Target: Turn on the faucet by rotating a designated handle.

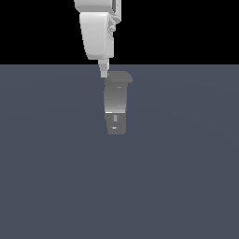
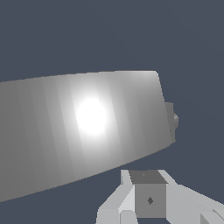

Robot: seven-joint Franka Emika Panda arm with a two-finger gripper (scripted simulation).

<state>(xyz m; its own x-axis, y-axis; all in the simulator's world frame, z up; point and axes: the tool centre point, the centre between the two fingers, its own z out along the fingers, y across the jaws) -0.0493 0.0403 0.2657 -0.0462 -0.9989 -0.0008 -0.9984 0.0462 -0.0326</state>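
The faucet (image 1: pixel 115 100) is a small grey upright column with a lighter middle and a darker base, standing on the flat grey ground. Its handle (image 1: pixel 120 78) is the dark-grey flat piece across the top. My gripper (image 1: pixel 103 72) comes down from above and sits against the handle's end on the exterior view's left, at top height. Its fingers look pressed together with nothing between them. In the wrist view the faucet (image 2: pixel 87 131) spans the left and middle of the frame as a broad shiny grey surface, with my gripper (image 2: pixel 148 192) close beside it.
The ground (image 1: pixel 186 177) is a plain dark blue-grey plane around the faucet. The white arm link (image 1: pixel 97 32) hangs directly above the faucet. A small darker stub (image 2: pixel 172 120) sticks out from the end of the shiny body in the wrist view.
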